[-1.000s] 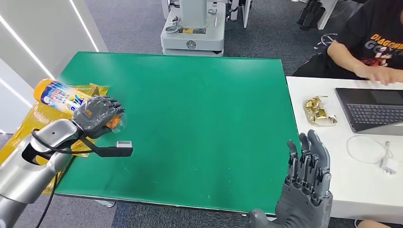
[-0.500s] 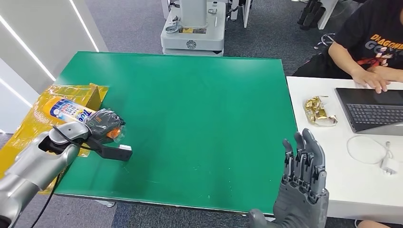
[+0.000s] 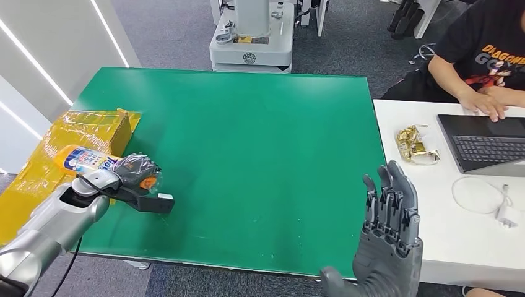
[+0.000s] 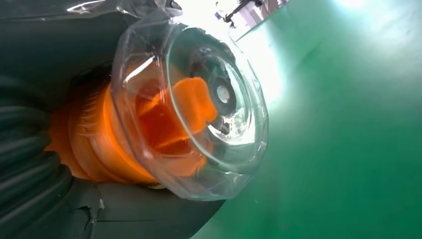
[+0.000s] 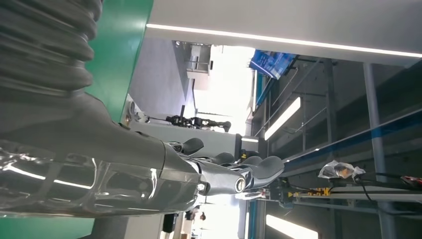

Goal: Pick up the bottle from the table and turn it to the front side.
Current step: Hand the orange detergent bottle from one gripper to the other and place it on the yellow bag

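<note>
Left hand (image 3: 136, 170) wrapped tight around the neck end of a yellow-orange plastic bottle with a blue-and-white label (image 3: 86, 159), lying sideways in the grip. Body of the bottle sticking out behind the hand, away from the table middle, over a crinkly yellow plastic bag (image 3: 46, 161) at the table's edge. Clear domed cap (image 4: 209, 107) with the orange nozzle inside poking out past the fingers (image 4: 30, 164), super close in the left wrist view, with the green tabletop (image 4: 358, 124) just beyond it. Small black block with a pale end (image 3: 155, 202) fixed to the left wrist, over the green table (image 3: 260, 142).

Right hand (image 3: 390, 232) well apart from all that, near the front edge on the other side, upright with fingers straight and spread, holding nothing.

Farther out past the right hand: white desk (image 3: 433, 185) with a crumpled gold wrapper (image 3: 416, 144), dark laptop (image 3: 489, 145), white cable and charger (image 3: 489, 204), and a person in a black printed T-shirt (image 3: 489, 43) with a hand on the keyboard.
</note>
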Tool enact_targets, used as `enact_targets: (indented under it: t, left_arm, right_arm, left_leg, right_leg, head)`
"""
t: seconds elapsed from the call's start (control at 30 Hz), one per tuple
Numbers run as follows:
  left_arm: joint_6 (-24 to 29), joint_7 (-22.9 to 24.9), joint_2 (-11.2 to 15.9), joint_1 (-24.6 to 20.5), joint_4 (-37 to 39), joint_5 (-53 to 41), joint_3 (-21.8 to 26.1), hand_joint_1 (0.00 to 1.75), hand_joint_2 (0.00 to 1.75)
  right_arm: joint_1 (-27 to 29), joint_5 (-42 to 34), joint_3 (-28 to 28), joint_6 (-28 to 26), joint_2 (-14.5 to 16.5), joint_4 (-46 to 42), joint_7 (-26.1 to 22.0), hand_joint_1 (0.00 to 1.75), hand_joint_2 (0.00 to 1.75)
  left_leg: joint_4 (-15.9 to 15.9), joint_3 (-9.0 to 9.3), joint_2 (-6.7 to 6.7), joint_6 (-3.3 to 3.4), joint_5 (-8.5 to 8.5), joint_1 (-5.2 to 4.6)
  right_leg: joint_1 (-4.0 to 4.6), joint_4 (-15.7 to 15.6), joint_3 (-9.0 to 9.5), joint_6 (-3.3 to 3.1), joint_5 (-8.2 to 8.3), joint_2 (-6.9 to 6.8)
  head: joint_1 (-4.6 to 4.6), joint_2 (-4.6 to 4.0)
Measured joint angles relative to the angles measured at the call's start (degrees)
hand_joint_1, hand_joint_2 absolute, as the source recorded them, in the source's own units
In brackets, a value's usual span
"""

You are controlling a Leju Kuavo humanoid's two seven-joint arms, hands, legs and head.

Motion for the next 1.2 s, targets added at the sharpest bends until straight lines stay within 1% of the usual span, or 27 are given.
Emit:
enact_targets:
  t: [0.3,0.6,0.63,0.67,0.73,0.77,0.8,1.2]
  left_arm:
    - [0.2,0.3,-1.2,0.1,2.0,-0.1,0.0,1.75,1.75]
    - [1.5,1.0,-4.1,0.5,3.8,-1.9,0.4,1.75,1.75]
    - [1.7,1.0,-4.2,0.8,3.8,-2.0,0.5,1.62,1.75]
    - [1.8,1.0,-4.3,1.0,3.8,-2.0,0.6,1.34,1.75]
    - [1.9,1.1,-4.4,1.4,3.8,-2.1,1.0,0.47,1.75]
    - [2.0,1.2,-4.5,1.5,3.8,-2.2,1.2,0.15,1.75]
    - [2.0,1.3,-4.6,1.7,3.8,-2.2,1.5,0.00,1.75]
    - [2.0,2.8,-5.1,2.4,3.3,-2.8,3.7,0.00,1.75]
  right_arm:
    - [-0.7,-0.1,0.2,0.0,0.0,1.1,0.0,0.00,1.75]
    - [-2.2,-0.6,1.1,-0.2,-0.1,2.1,0.4,0.00,1.75]
    - [-2.4,-0.7,1.2,-0.2,-0.1,2.2,0.4,0.00,1.75]
    - [-2.5,-0.7,1.3,-0.2,-0.2,2.3,0.4,0.00,1.75]
    - [-2.9,-0.9,1.4,-0.3,-0.2,2.5,0.4,0.00,1.75]
    - [-3.1,-1.0,1.5,-0.3,-0.3,2.5,0.4,0.00,1.75]
    - [-3.2,-1.0,1.6,-0.4,-0.4,2.6,0.4,0.00,1.75]
    - [-3.3,-1.5,2.2,-1.2,-1.0,2.8,0.3,0.00,1.75]
  left_leg:
    - [0.0,0.00,0.00,0.00,0.00,0.00]
    - [0.0,0.00,0.01,0.00,0.00,0.00]
    - [0.0,0.00,0.01,0.00,0.00,0.00]
    - [0.0,0.00,0.00,0.00,0.00,0.00]
    - [0.0,0.00,-0.02,0.00,0.00,0.00]
    - [0.0,0.00,-0.02,0.00,0.00,0.00]
    - [0.0,0.00,-0.02,0.00,0.00,0.00]
    - [0.0,0.14,0.02,-0.01,0.00,-0.01]
  right_leg:
    - [0.00,0.0,-0.01,0.00,0.00,0.00]
    - [0.00,0.0,0.01,0.02,0.02,0.00]
    - [0.00,0.0,0.01,0.02,0.02,0.00]
    - [0.00,0.0,0.01,0.02,0.02,0.00]
    - [0.00,0.0,0.01,0.02,0.01,-0.01]
    - [0.00,0.0,0.01,0.01,0.01,-0.02]
    - [0.00,0.0,0.01,0.01,0.01,-0.02]
    - [0.00,0.0,0.12,-0.02,0.04,-0.01]
  head:
    - [-0.01,0.00]
    - [0.00,0.00]
    - [0.00,0.00]
    - [0.00,0.00]
    - [-0.01,0.00]
    - [-0.01,0.00]
    - [-0.01,0.00]
    - [-0.01,0.00]
